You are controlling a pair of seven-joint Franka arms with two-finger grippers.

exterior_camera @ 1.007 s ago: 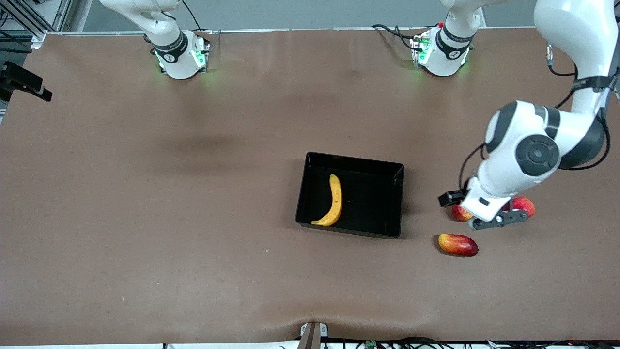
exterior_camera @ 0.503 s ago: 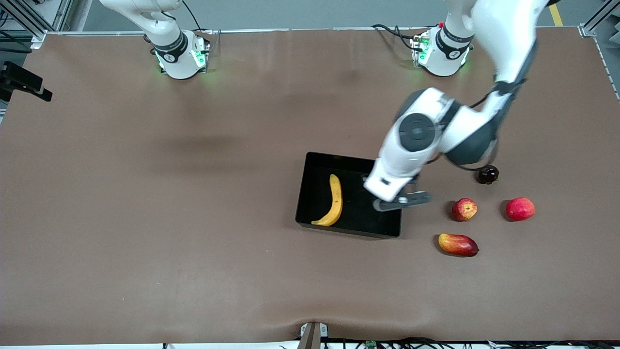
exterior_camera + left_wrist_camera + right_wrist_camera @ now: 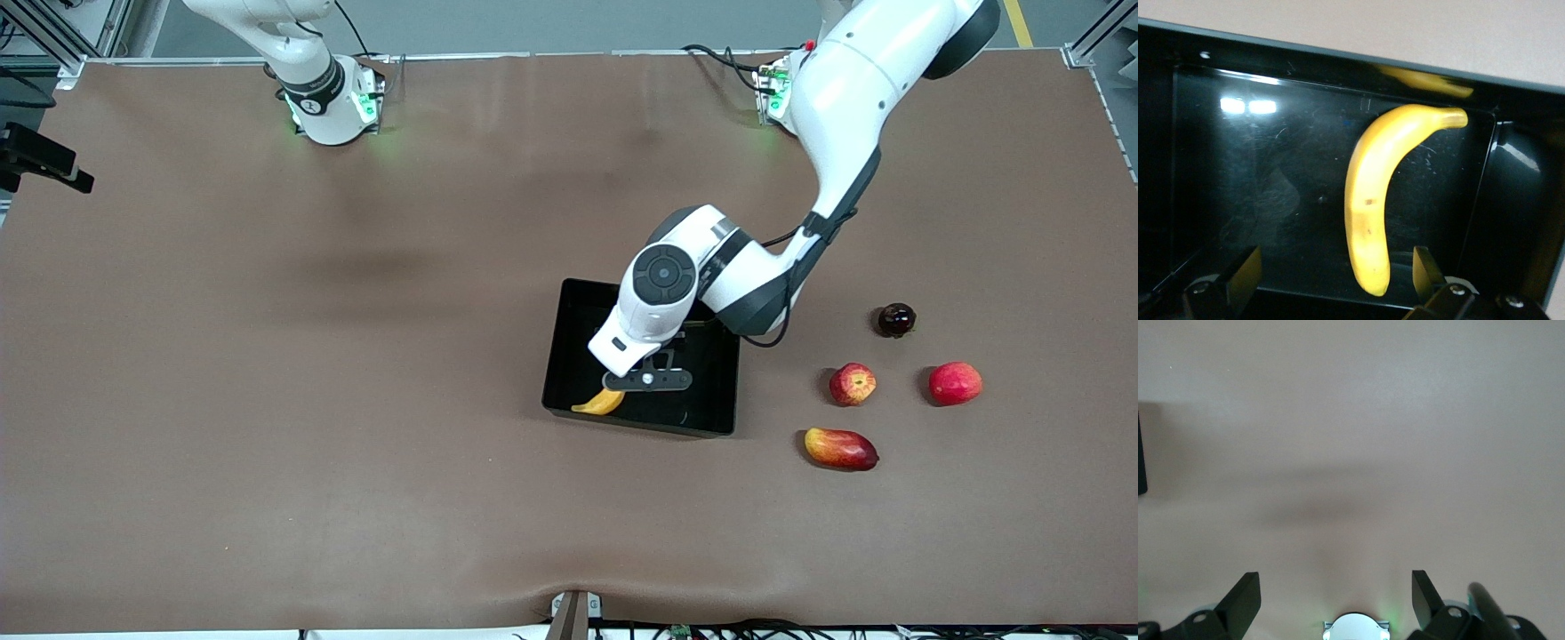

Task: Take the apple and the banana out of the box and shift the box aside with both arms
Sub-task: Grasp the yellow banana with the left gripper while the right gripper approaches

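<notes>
I've got the left hand (image 3: pixel 648 380) over the box (image 3: pixel 725 391), spread wide and holding nothing, its two fingers (image 3: pixel 1245 272) apart either side of the banana's lower end in the left wrist view. One banana (image 3: pixel 1373 200) lies flat on the box floor, toward the wall at the right arm's end; from the front only its tip (image 3: pixel 598 404) shows under the hand. One box, sitting about mid-counter.

Out on the counter (image 3: pixel 267 400), toward the left arm's end, I count four loose fruits: one streaked apple (image 3: pixel 853 384), one plain red fruit (image 3: pixel 955 383) beside it and closer to that end, one mango (image 3: pixel 840 448) nearer the front edge, and one small dark round fruit (image 3: pixel 896 319) closer to the bases' edge. All four are apart from each other and from the box.

The right arm waits; its base (image 3: pixel 327 102) and lower arm show at the top edge, its hand at the left edge. Its hand (image 3: pixel 1336 599) hangs over bare counter, fingers wide, nothing between them.
</notes>
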